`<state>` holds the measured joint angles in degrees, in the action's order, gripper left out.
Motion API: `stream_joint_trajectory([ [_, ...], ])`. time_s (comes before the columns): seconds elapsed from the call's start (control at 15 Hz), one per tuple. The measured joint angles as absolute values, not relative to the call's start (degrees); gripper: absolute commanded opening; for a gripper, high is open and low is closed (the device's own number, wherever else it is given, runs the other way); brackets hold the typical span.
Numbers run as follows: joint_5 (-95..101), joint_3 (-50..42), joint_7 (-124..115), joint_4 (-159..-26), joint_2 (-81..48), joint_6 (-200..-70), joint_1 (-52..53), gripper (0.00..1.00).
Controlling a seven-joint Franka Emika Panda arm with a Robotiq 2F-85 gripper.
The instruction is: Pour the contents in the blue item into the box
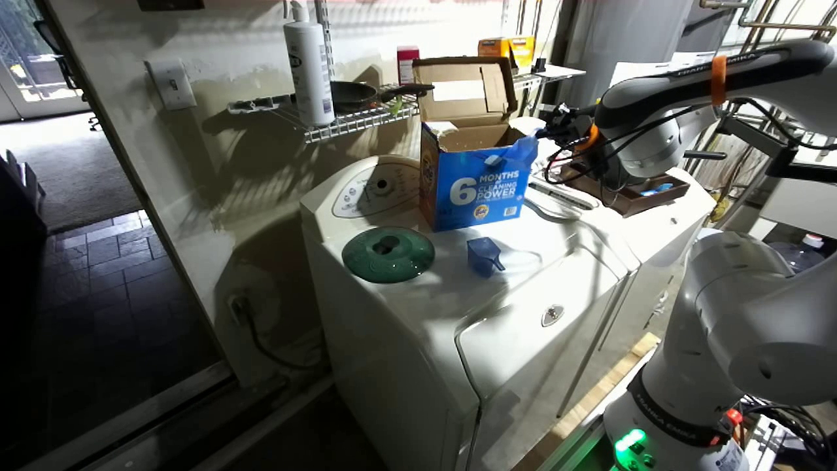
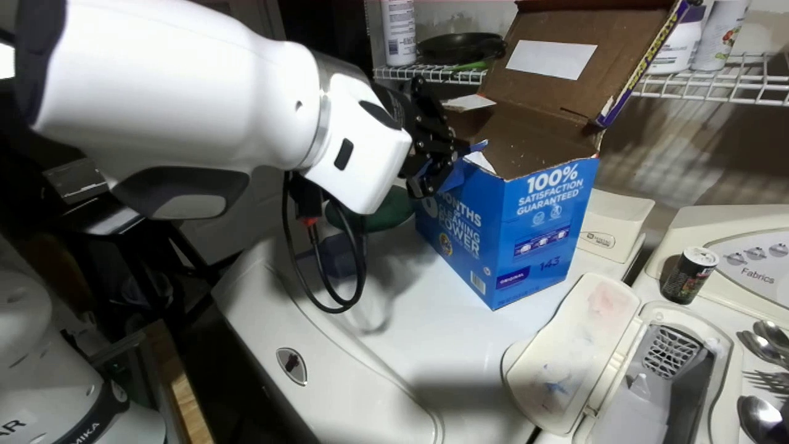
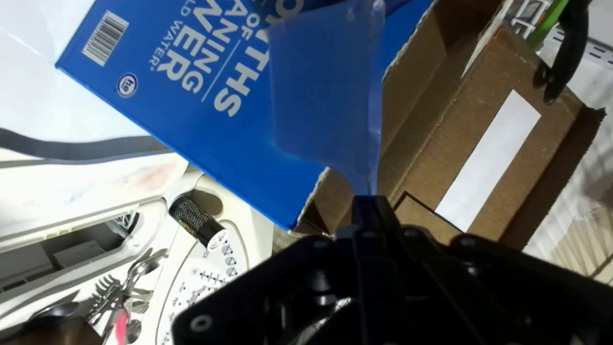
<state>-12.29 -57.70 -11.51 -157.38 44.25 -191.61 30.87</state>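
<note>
Scoop, blue and translucent, looks to be the item the task means, and its narrow handle is pinched in the gripper, the jaws clenched tight on it. Its bowl stands out beyond the tips, beside the torn front rim of the cardboard box; whether the mouth lies over the opening or just short of it, and whether anything is inside, the views do not settle. A second blue scoop sits on top of the white appliance, in front of the box and near the round green disc. The held one, of thin-walled plastic, should be very light, fairly stiff and a little slick, hard to break but apt to twist in so small a grip. The handle seems the right place to hold, since it leaves the bowl free to tip, though a knock against the cardboard edge could swivel it and spill whatever it may carry. The arm reaches across above the appliance, forearm high and wrist bent so that the gripper points sideways toward the box, roughly level with its rim, rather than straight down.
</note>
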Motion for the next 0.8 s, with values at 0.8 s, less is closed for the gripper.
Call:
stream_joint_trajectory([
  [0.8, -13.1, -70.6, -12.1, -157.5, 43.4, -193.8, 45.7, 0.01],
])
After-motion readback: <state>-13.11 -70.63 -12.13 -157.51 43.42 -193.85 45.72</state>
